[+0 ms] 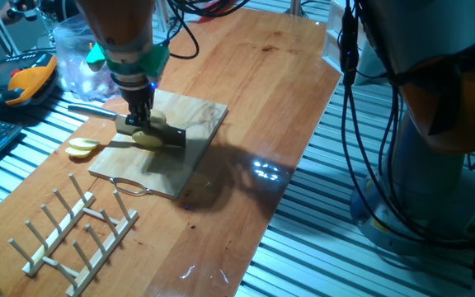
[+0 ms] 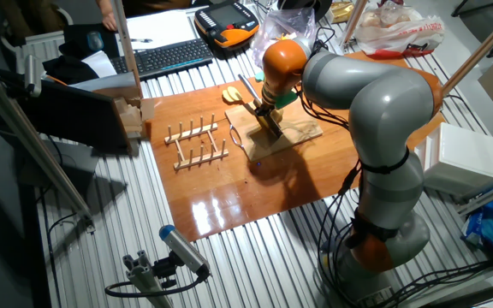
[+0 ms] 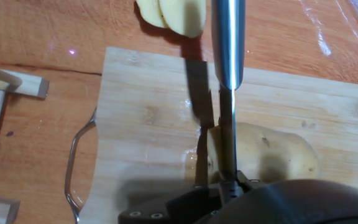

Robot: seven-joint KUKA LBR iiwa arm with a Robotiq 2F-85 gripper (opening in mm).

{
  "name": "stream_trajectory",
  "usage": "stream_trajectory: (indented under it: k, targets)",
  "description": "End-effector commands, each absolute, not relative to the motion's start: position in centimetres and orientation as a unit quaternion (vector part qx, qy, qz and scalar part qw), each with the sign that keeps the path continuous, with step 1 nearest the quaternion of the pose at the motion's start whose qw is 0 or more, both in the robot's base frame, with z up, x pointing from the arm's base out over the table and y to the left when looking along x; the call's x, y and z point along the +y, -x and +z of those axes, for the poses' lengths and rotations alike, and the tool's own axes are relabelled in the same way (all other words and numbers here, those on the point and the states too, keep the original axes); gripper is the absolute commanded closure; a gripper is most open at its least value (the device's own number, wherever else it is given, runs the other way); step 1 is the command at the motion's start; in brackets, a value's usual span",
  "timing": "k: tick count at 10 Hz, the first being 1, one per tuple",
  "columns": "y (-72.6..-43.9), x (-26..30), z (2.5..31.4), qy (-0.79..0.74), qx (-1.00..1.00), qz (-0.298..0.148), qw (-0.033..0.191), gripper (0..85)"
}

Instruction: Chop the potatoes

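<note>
1. The wooden counter point(image 1: 262, 99) runs long under everything, glossy, with glare just beyond the board.
2. On it lies the cutting board point(image 1: 192, 124), pale wood, directly beneath the jaws point(image 1: 141, 110); its wire handle point(image 3: 73, 155) sticks out at one end.
3. A wooden dish rack point(image 1: 77, 227) stands well apart from the jaws, past the board's handle end.
4. The knife point(image 3: 227, 43) is clamped in the jaws, metal handle pointing away across the board, blade edge down into the potato.
5. The potato chunk point(image 3: 272, 152) lies on the board right under the jaws, the blade sunk into its end.
6. Slices point(image 3: 173, 15) sit off the board's far edge on the counter, overlapping, near the knife handle's tip.
</note>
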State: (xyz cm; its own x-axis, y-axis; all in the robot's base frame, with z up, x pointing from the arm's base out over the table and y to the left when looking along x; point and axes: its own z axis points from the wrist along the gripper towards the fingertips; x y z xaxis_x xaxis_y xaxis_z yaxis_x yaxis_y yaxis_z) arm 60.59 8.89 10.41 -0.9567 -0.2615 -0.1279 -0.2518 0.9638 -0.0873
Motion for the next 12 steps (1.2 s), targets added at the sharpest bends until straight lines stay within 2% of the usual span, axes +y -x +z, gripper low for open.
stream_trajectory:
  k: [1, 8, 9, 12]
  targets:
    - [-60.5, 8.9, 10.2, 0.131, 0.989, -0.033, 0.066, 85.0]
    - [-60.9, 9.0, 8.8, 0.139, 0.989, -0.028, 0.042, 85.0]
    - [-60.9, 9.1, 9.2, 0.139, 0.989, -0.028, 0.037, 85.0]
    - [-60.6, 10.3, 13.2, 0.117, 0.993, -0.013, 0.023, 85.0]
